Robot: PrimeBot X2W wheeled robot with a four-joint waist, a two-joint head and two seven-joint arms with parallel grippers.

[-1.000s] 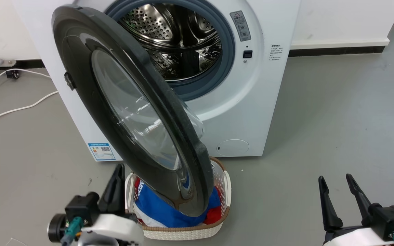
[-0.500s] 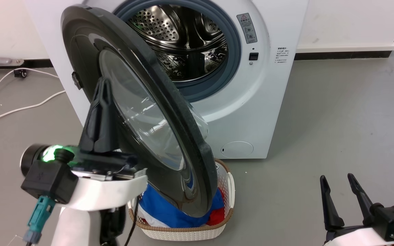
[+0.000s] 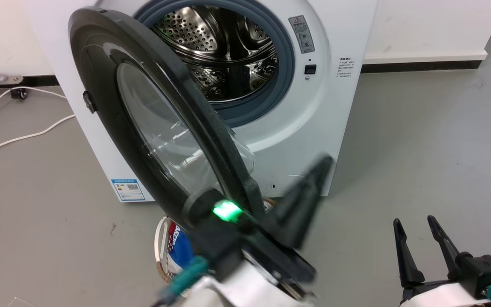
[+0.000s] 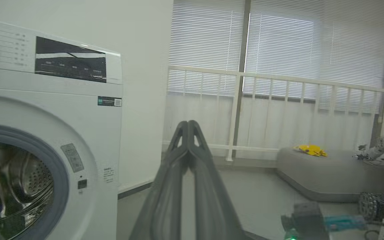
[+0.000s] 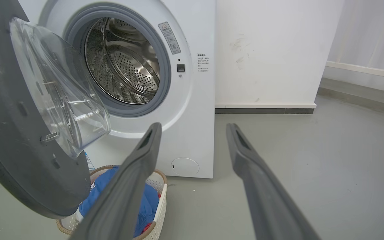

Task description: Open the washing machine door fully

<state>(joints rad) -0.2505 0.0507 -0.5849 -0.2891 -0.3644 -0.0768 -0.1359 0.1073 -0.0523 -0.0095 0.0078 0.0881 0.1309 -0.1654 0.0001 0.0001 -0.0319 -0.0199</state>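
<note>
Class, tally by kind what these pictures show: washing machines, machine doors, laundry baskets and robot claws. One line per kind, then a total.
White boxy front-loading washing machine: 1
Round black-rimmed glass door: 1
White woven laundry basket: 1
Dark two-fingered claws, left claw and right claw: 2
Total: 5

Head camera looks down, wrist cameras level, all sharing the washing machine (image 3: 313,123)

The washing machine door (image 3: 156,128) juts out from the washing machine (image 3: 305,128), barring the left of the drum mouth (image 3: 228,55); a laundry basket (image 5: 161,200) blocks the floor (image 3: 420,149) under its lower rim. Right of the door, the drum mouth and grey floor lie open.
</note>
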